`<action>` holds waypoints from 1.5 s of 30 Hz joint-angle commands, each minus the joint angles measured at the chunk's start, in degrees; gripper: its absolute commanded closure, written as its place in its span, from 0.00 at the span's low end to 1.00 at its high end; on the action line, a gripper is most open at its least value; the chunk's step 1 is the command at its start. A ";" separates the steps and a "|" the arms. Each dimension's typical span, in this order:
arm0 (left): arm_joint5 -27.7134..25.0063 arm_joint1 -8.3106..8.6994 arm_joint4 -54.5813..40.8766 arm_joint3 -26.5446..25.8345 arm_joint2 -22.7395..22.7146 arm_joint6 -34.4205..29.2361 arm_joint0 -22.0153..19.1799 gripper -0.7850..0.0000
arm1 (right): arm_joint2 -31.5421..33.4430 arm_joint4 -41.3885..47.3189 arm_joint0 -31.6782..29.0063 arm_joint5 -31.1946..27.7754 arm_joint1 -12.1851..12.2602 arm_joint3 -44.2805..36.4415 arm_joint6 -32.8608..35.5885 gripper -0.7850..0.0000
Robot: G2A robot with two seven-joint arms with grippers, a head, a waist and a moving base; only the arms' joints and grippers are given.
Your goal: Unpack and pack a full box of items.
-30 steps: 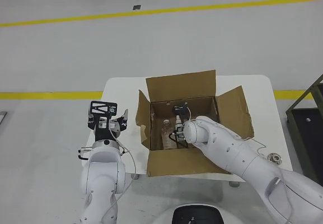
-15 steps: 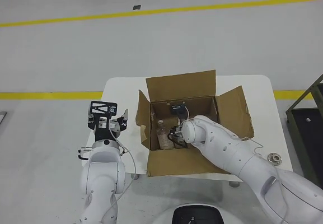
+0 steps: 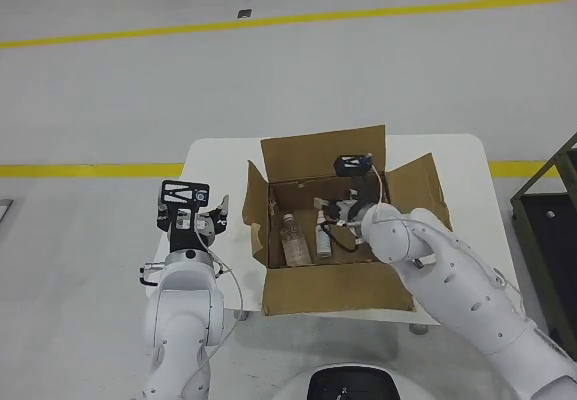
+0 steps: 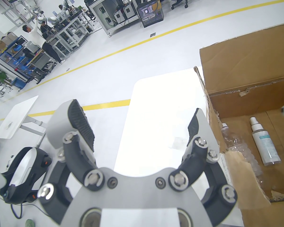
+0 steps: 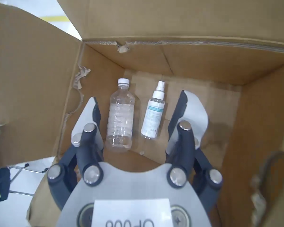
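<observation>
here left tool (image 4: 136,109) and right tool (image 5: 139,98) gape empty, right seemingly over box (image 5: 179,60).

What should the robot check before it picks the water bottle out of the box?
1. The right gripper is open and empty over the box: ok.
2. The water bottle lies flat on the box floor with nothing on it: ok.
3. There is a gap between it and the spray bottle: ok, but narrow.
4. The box flaps are folded out: ok.
5. The left gripper is open and outside the box: ok.
6. How heavy the water bottle is: cannot tell.
</observation>
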 commanded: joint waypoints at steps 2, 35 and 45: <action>0.00 0.00 0.00 0.00 0.00 0.00 0.00 0.00 | 7.56 -4.39 -7.04 -1.96 1.90 -11.76 1.54 1.00; 0.00 0.00 0.00 0.00 0.00 0.00 0.00 0.00 | 31.89 -24.87 -36.78 -20.69 7.65 -30.52 30.86 1.00; 0.00 0.00 0.00 0.00 0.00 0.00 0.00 0.00 | 37.78 -22.92 -35.48 -22.56 8.33 -23.30 30.45 1.00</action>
